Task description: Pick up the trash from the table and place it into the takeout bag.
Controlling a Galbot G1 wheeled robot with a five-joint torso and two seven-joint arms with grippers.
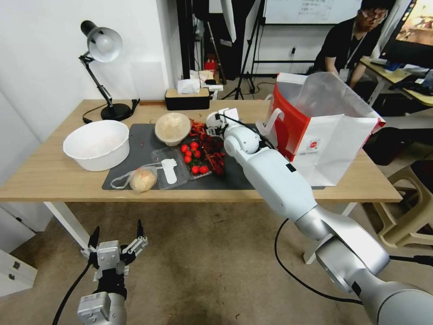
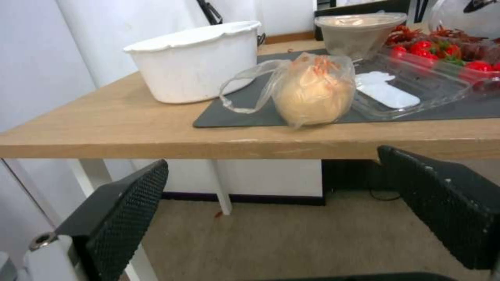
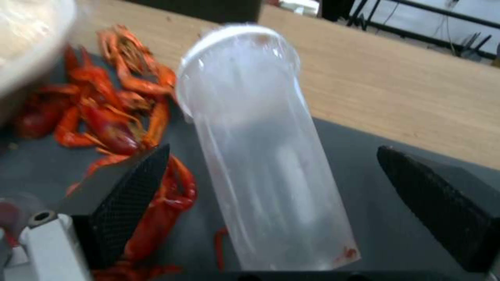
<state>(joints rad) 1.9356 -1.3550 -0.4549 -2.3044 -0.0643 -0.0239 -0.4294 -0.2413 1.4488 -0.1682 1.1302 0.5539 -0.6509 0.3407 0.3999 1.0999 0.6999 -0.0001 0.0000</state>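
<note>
A clear plastic cup (image 3: pixel 260 156) lies on its side on the dark grey mat (image 3: pixel 365 187), beside red crayfish shells (image 3: pixel 109 117). My right gripper (image 3: pixel 273 152) is open, one finger on each side of the cup, neither touching it. In the head view the right gripper (image 1: pixel 215 123) reaches over the mat's middle, left of the takeout bag (image 1: pixel 329 140), which stands open on the table (image 1: pixel 40 180). Near the front edge lies the bun in its clear bag (image 1: pixel 143 179) (image 2: pixel 312 93). My left gripper (image 1: pixel 118 230) (image 2: pixel 273 156) hangs open below the table's front edge.
A large white bowl (image 1: pixel 97 144) sits at the left, with a round tan bowl (image 1: pixel 172 127) behind a clear tray of cherry tomatoes (image 1: pixel 191 158). At the back stand a desk lamp (image 1: pixel 103 49) and a tissue box (image 1: pixel 187 97). A beige stool (image 1: pixel 412 203) is to the right.
</note>
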